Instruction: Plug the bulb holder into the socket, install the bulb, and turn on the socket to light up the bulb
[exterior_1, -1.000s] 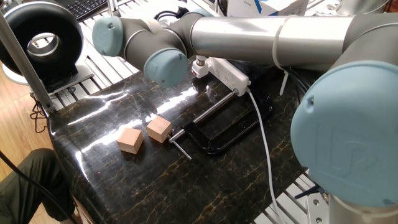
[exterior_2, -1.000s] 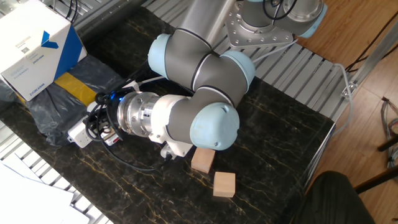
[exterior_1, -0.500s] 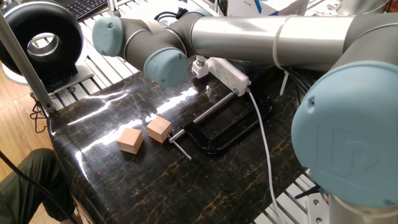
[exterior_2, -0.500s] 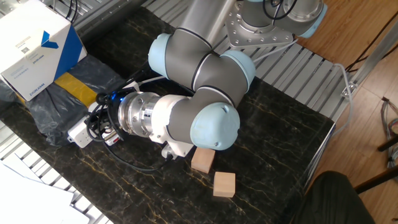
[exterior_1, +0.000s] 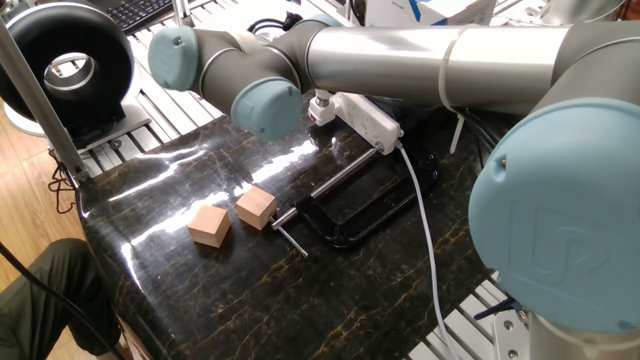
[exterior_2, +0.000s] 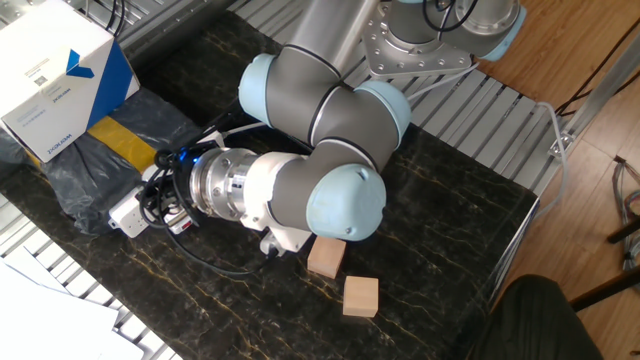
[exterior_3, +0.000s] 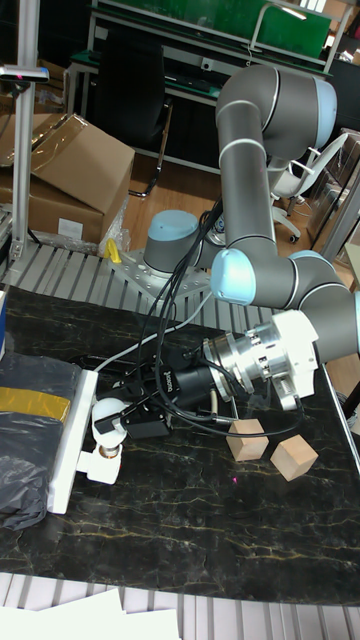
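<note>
Change: nothing had visibly shifted over the last second; arm, strip and blocks lay as before in both fixed views.
Arm: the UR5 arm reached low across the dark marble table, wrist turned toward the table's left end in the tall fixed view.
Socket: the power strip lay along that left edge beside a grey bag, its thick white cable running back across the table.
Clamp: a black clamp lay flat near the strip in one fixed view.
Blocks: two wooden cubes sat just below the wrist, untouched.
Gripper: the gripper was closed around the bulb, fingers mostly hidden by cabling.
Bulb: it stood directly above the bulb holder, apparently seated in its threaded opening.
Holder: already plugged into the side of the strip; the red mark could be made out.
Stage: probably screwing in the bulb, with the switch not yet pressed.
Risk: a tilted bulb could cross-thread; twisting hard could lever the holder out of its outlet or drag the strip sideways.
</note>
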